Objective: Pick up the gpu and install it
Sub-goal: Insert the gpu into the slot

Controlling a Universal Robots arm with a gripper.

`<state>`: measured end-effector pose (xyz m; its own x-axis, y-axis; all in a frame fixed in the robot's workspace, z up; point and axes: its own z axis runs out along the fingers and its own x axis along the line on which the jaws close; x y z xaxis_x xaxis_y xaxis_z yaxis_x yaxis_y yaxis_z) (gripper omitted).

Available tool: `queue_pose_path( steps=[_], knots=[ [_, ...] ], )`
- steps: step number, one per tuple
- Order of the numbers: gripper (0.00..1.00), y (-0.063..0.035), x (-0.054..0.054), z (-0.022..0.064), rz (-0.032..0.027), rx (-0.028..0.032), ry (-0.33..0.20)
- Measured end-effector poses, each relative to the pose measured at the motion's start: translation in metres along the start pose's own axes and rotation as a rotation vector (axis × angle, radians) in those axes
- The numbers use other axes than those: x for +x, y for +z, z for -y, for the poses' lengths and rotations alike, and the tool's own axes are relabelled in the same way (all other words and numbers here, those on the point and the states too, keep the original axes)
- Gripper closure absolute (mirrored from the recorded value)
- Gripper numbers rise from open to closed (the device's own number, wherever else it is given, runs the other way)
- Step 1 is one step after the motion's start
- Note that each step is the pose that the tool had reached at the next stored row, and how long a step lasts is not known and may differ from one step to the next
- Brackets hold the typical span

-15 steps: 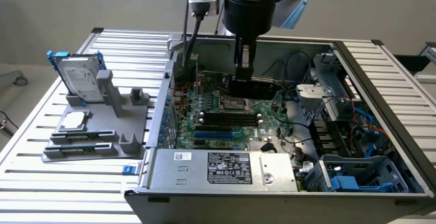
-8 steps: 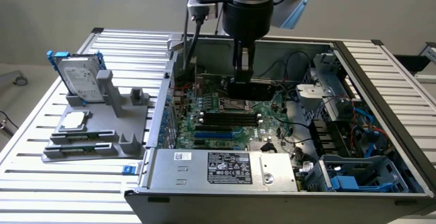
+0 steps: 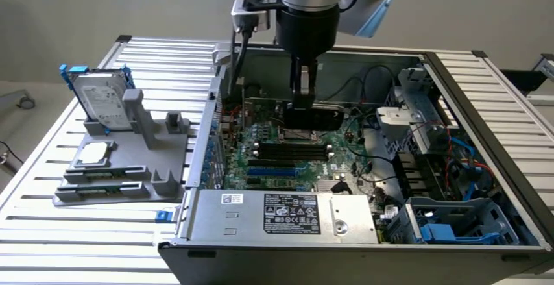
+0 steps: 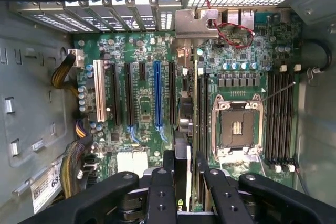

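Note:
The gpu (image 3: pixel 321 117) hangs edge-on inside the open computer case, its black shroud showing just above the motherboard (image 3: pixel 286 158). My gripper (image 3: pixel 300 105) reaches down from above and is shut on the card's upper edge. In the wrist view the gpu (image 4: pixel 189 129) runs as a thin strip between my two black fingers (image 4: pixel 160 192). Its silver end bracket (image 4: pixel 195 23) hangs beside the case's rear slot openings. The card stands over the board between the black expansion slots and the processor socket (image 4: pixel 236 127). Its edge is not in a slot yet.
A blue slot (image 4: pixel 157 95) and a white slot (image 4: pixel 100 91) lie beside the card, memory slots (image 4: pixel 281 121) past the socket. Outside the case, a grey holder (image 3: pixel 121 180) carries a hard drive (image 3: pixel 102 100) and a processor chip (image 3: pixel 93 154). A power supply (image 3: pixel 286 213) fills the case's near end.

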<state>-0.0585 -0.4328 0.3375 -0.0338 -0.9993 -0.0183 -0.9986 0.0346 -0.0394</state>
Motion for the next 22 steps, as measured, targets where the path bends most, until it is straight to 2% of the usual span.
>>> queue_pose_path(
  steps=[3, 7, 10, 13, 16, 22],
  knots=[
    [0.74, 0.0029, 0.001, -0.0040, 0.0003, -0.0010, -0.004],
    [0.74, 0.0047, 0.002, -0.0046, -0.0002, -0.0103, -0.016],
    [0.74, 0.0066, 0.006, -0.0049, 0.0001, -0.0151, -0.021],
    [0.74, 0.0076, 0.017, -0.0046, 0.0000, -0.0151, -0.022],
    [0.74, 0.0117, 0.019, -0.0050, -0.0003, -0.0149, -0.022],
    [0.74, 0.0217, 0.021, -0.0185, -0.0004, -0.0096, -0.022]
  ],
)
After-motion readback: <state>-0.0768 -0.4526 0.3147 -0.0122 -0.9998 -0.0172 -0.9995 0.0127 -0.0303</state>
